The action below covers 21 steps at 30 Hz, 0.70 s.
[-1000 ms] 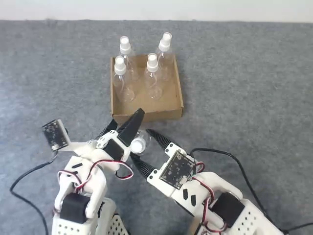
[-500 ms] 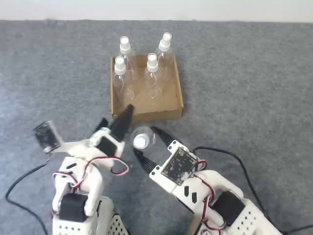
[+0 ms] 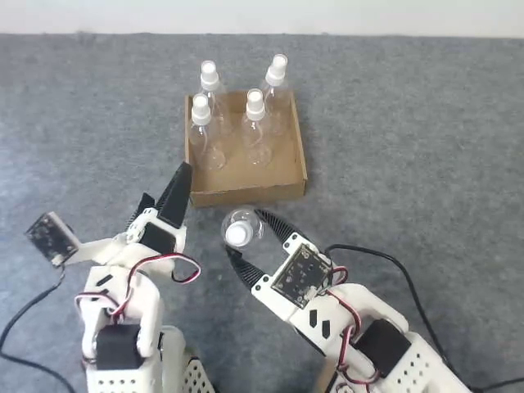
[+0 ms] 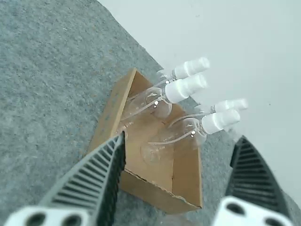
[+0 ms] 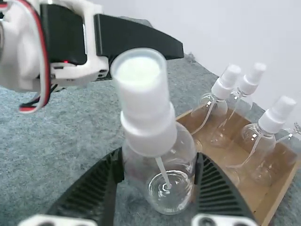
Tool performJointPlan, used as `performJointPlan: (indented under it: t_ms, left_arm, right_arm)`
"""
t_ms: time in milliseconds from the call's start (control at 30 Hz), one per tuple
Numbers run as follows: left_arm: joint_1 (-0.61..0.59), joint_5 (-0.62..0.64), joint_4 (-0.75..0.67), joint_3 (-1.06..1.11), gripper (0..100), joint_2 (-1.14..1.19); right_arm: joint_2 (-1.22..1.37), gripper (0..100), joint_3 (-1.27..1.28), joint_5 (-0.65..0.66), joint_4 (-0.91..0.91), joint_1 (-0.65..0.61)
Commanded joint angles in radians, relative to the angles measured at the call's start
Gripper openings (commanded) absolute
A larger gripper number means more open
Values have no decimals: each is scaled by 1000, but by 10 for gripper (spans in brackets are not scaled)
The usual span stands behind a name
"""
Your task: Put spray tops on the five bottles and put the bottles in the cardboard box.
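Fifth bottle (image 3: pixel 242 229), clear w/ white spray top on, cap tipped toward the arms, is clamped at its body in right gripper (image 3: pixel 243 232), just in front of cardboard box (image 3: pixel 246 195) holding four capped bottles (image 3: pixel 207 135), w/ left gripper (image 3: pixel 164 185) gaping wide, holding nothing, near box's front-left corner.

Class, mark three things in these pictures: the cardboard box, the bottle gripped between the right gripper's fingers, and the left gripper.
cardboard box (image 3: pixel 262 193): high view, on its front wall.
bottle (image 5: pixel 149 132): right wrist view, on the white collar of its spray top.
left gripper (image 4: pixel 181 138): left wrist view, midway between its open fingertips.
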Motion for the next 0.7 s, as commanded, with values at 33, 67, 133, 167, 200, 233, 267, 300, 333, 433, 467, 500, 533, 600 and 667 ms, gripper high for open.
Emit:
performJointPlan:
  t_ms: [33, 67, 133, 167, 200, 233, 267, 300, 333, 433, 467, 500, 533, 600, 667]
  left_arm:
    - [-71, 9, -34, -58, 334, -18]
    - [-80, 11, -46, -58, 334, -18]
    - [-94, 12, -63, -54, 333, -18]
    - [-100, 12, -66, -54, 321, -18]
    - [-104, 12, -68, -54, 300, -18]
    - [-110, 11, -72, -54, 269, -18]
    - [-120, 9, -77, -54, 234, -18]
    - [-127, 9, -89, -54, 195, -18]
    - [-138, 9, -103, -54, 156, -18]
    - [-172, 8, -137, -50, 62, -18]
    - [-183, 8, -143, -50, 41, -18]
    - [-190, 8, -143, -50, 24, -18]
    - [-196, 6, -143, -50, 14, -18]
    - [-199, -20, -143, -50, 13, -18]
    - [-198, -71, -143, -50, 13, -18]
  right_arm:
    - [-13, 111, -8, 2, 8, 21]
    - [-13, 111, -8, 2, 8, 21]
    - [-13, 111, -8, 2, 8, 21]
    - [-13, 111, -8, 2, 8, 25]
    - [-13, 111, -11, -2, 8, 38]
    - [-18, 111, -15, -5, 8, 56]
    - [-24, 111, -18, -5, 8, 81]
    - [-24, 111, -29, -6, 8, 104]
    - [-19, 111, -41, -6, 10, 125]
    - [-19, 111, -87, -6, 36, 165]
    - [-16, 111, -107, -6, 45, 173]
    - [-15, 111, -126, -6, 53, 180]
    - [-13, 111, -144, -8, 54, 189]
    - [-13, 111, -176, -8, 53, 208]
    - [-12, 111, -206, -8, 50, 223]
